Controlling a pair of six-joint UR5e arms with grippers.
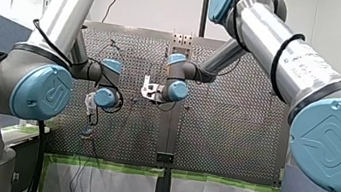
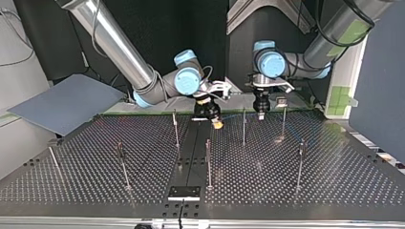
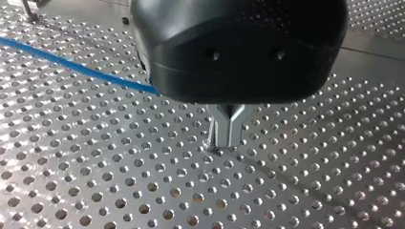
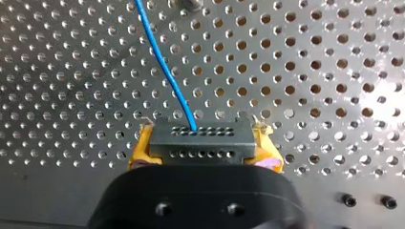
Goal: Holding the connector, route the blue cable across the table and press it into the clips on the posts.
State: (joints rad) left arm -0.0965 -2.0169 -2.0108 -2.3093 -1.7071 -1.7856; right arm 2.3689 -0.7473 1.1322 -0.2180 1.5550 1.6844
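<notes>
Our right gripper (image 4: 205, 145) pinches the connector (image 4: 199, 138) between yellow pads (image 4: 138, 153), low over the table (image 4: 71, 71). From it the cable (image 4: 165, 67) runs to our left gripper (image 3: 225, 136), whose metal fingers (image 3: 218, 131) meet, and vanishes behind its body, near the posts (image 2: 244, 126).

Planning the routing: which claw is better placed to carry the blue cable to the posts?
Left. My right claw clamps the connector, with the blue cable leading from it; my left claw has the cable in its closed fingers.
</notes>
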